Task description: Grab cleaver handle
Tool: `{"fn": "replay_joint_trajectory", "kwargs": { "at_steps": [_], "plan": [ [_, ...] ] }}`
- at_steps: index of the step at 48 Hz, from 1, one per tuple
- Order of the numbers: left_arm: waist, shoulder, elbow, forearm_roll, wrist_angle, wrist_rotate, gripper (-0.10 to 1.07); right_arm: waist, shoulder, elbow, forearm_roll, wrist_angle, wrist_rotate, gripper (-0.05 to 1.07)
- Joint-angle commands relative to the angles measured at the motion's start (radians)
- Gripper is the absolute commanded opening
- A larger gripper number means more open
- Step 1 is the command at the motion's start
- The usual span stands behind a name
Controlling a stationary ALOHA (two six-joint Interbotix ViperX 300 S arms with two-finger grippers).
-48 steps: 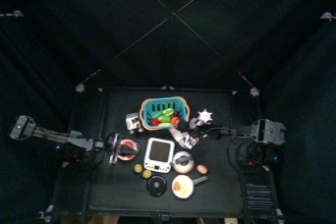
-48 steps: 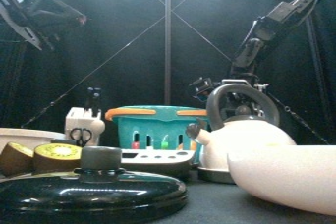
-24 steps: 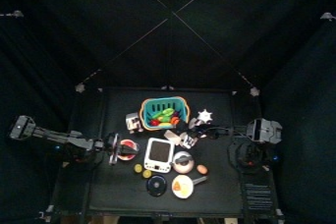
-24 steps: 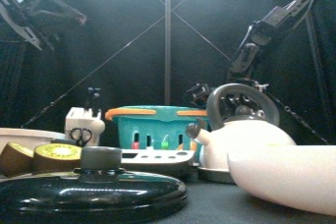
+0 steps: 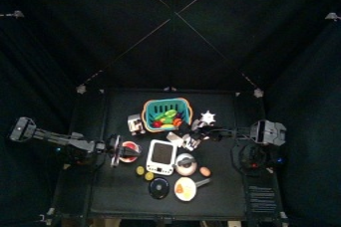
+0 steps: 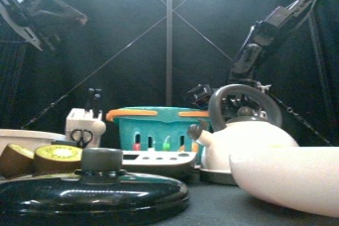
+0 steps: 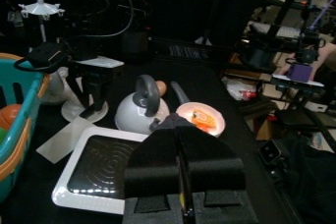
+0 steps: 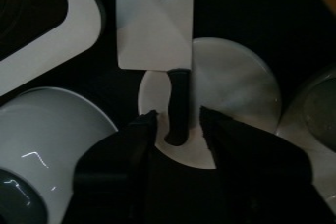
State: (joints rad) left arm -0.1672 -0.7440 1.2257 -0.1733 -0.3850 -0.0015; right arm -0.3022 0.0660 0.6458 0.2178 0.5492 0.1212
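Hovering directly over the cleaver handle (image 8: 180, 95), my right claw (image 8: 180, 130) has its jaws parted to either side of the short black grip, not visibly touching it; I judge it lined up for a closing grasp, holding nothing yet. The pale blade (image 8: 153, 22) points away from the claw toward 12 o'clock in the wrist view, and the handle lies across a small white plate (image 8: 243, 81), which lifts it slightly off the tabletop (image 5: 226, 193) and should ease pickup. A white-rimmed cooktop (image 8: 39, 22) lies beside the blade at 10 o'clock. My left claw (image 7: 184, 184) rests shut and empty above its own side, clear of the work. From above, the cleaver's blade shows as a small pale patch.
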Motion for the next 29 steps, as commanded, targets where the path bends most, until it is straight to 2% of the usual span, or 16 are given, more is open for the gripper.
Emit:
{"fn": "replay_joint_trajectory", "kwargs": {
  "at_steps": [1, 7, 15, 29],
  "plan": [
    [0.003, 0.002, -0.012, 0.002, -0.009, 0.002, 0.15, 0.002, -0.014, -0.021, 0.000, -0.006, -0.002, 0.85],
    [0.003, 0.002, -0.012, 0.002, -0.011, 0.002, 0.15, 0.002, -0.009, -0.021, -0.002, -0.006, -0.002, 0.86],
    [0.003, 0.002, -0.012, 0.000, -0.011, 0.000, 0.15, 0.003, 0.009, -0.023, -0.011, -0.006, -0.003, 0.81],
    [0.003, 0.002, -0.012, 0.000, -0.009, 0.000, 0.15, 0.011, -0.009, -0.044, -0.026, 0.009, -0.003, 0.53]
  ]
}}
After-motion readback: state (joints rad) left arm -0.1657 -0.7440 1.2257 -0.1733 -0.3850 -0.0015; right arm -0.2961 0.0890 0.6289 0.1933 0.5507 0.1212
